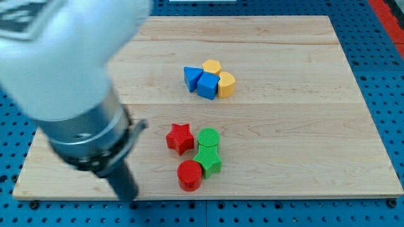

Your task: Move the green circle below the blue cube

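Green circle [207, 137] sits near centre of board [303, 126], touching red star [180, 139] on its left and green block [209, 159] on its near side. Red cylinder [189, 175] nearest. Blue cube [207, 84] further away, flanked by blue block [192, 79] and two yellow blocks [225, 84]. My tip [130, 195] at near left, well apart from blocks. No jaws on my rig.

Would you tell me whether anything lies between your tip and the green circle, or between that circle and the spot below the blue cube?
Yes: the red star sits between my tip and the green circle. From the circle up to the blue cube, nothing visible stands in the way.
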Tool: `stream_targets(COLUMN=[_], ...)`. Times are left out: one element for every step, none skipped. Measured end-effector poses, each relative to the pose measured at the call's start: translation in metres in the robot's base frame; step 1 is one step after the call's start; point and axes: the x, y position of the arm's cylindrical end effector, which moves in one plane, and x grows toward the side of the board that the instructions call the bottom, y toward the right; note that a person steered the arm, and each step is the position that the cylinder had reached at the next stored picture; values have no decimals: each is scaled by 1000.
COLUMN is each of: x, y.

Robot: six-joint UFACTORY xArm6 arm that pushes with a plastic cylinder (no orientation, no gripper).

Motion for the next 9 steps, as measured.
stream_targets(x=[2, -40, -72, -85, -112, -124, -123, -138, -140], y=[90, 108, 134, 123, 104, 155, 182, 175, 117])
